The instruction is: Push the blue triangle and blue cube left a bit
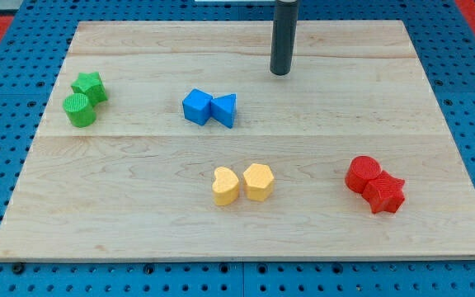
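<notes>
The blue cube (196, 106) and the blue triangle (225, 109) sit side by side, touching, a little left of the board's middle, with the cube on the left. My tip (280, 73) is the lower end of the dark rod coming down from the view's top. It stands up and to the right of the blue triangle, apart from both blue blocks.
A green star (90, 85) and green cylinder (79, 110) sit at the left. A yellow heart (225, 186) and yellow hexagon (258, 181) lie at the bottom middle. A red cylinder (362, 174) and red star (384, 194) sit at the bottom right. The wooden board (138, 223) ends near all edges.
</notes>
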